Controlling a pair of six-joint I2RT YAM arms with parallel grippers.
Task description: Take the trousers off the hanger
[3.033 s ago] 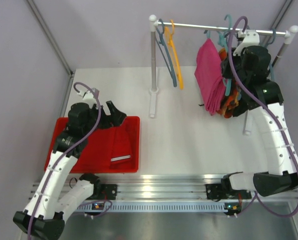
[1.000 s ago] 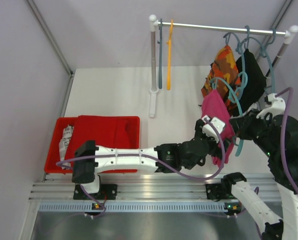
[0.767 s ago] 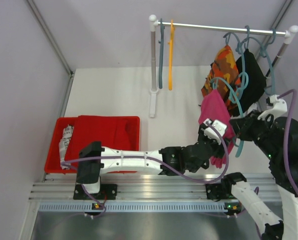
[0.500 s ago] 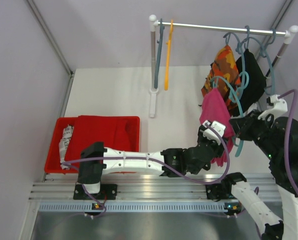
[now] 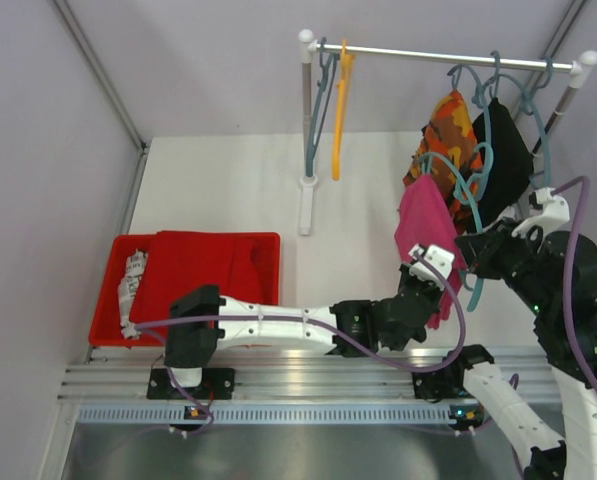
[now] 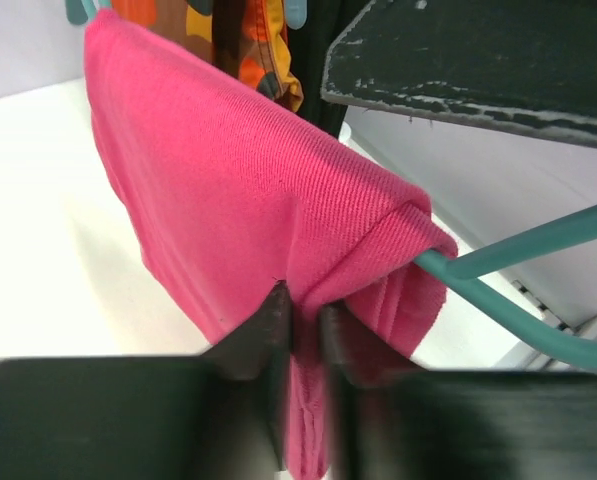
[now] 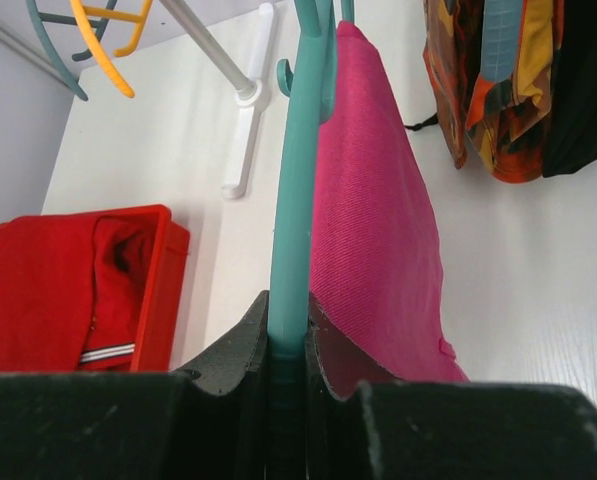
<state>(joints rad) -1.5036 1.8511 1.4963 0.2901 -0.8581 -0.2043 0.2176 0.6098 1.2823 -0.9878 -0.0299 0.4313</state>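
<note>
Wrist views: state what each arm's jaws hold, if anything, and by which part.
The left jaws pinch the magenta pink trousers at a fold near their lower edge; the right jaws clamp the teal hanger by its frame.

Background stuff: a white surface (image 5: 218, 180) with a red plastic bin (image 5: 276, 270) sitting at its near-left corner. Toward the back there's a clothes rack (image 5: 428, 55), a metal bar across two white posts. Slotted aluminium rails (image 5: 308, 385) run along the near edge, right by the bin.
</note>
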